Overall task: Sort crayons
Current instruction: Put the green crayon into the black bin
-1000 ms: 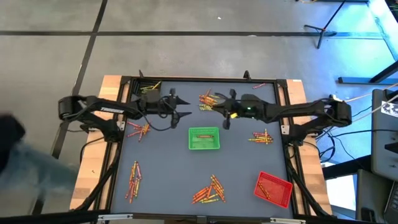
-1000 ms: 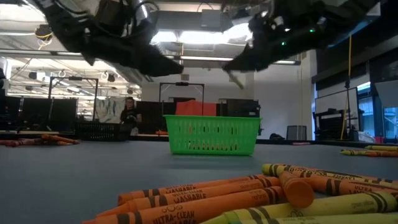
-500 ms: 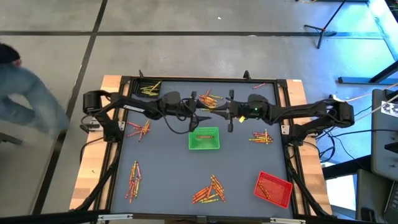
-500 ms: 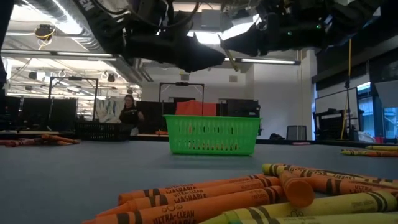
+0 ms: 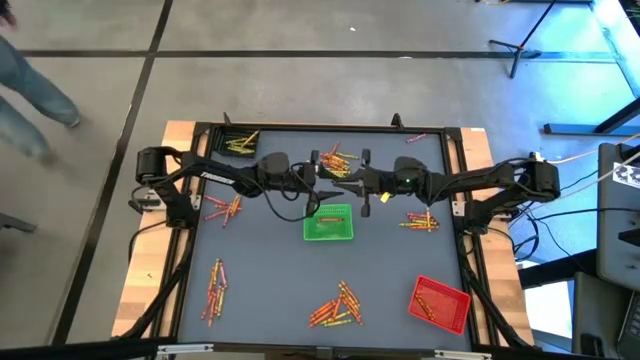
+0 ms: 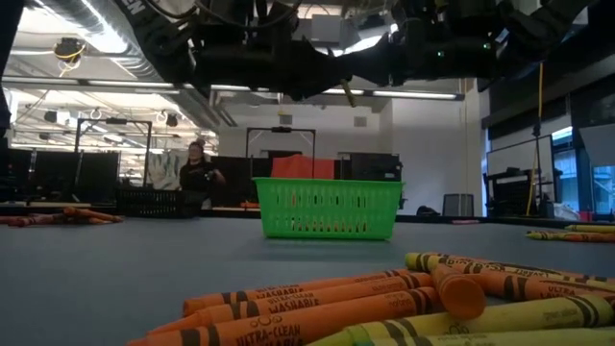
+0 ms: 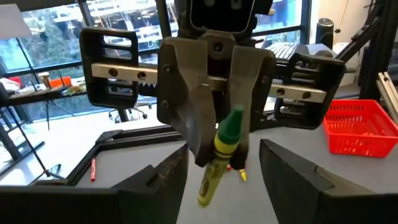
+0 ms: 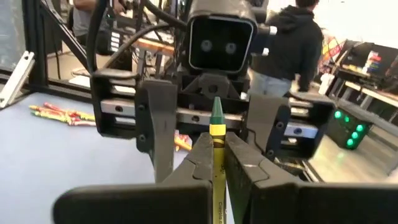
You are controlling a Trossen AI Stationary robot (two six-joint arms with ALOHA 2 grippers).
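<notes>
Right pincer (image 7: pixel 214 140): pressed together on a yellow crayon with a green tip (image 7: pixel 222 149), held above the bench just behind the green tray (image 5: pixel 328 223), at mid-bench.
Left pincer (image 8: pixel 214 134): spread, its fingers (image 8: pixel 155 134) standing on either side of the held crayon's tip and apart from it, facing the right pincer nose to nose.
High view only: both arms reach in from the sides and meet over the far middle of the bench (image 5: pixel 260 270); the crayon cannot be made out between them.
Wrist views only: the left wrist view shows the crayon tilted in the right pincer's closed fingers; the right wrist view shows it running straight out between that arm's own fingers toward the left pincer.
Low view only: both arms hang as dark shapes well above the green tray; orange and yellow crayons (image 6: pixel 317 303) lie close to the camera, and a person (image 6: pixel 197 168) stands in the room behind.
Loose crayons: a pile (image 5: pixel 336 158) at the far edge under the pincers, a group (image 5: pixel 224 207) near the left edge, one (image 5: pixel 421 219) near the right edge, one (image 5: pixel 215 290) at near left, one (image 5: pixel 337 305) at near centre.
Trays: a dark tray (image 5: pixel 236 143) in the far left corner with crayons in it; a red tray (image 5: pixel 440 303) in the near right corner.
Open room: bare bench surface lies between the green tray and the near piles, and between the green tray and the left group.
</notes>
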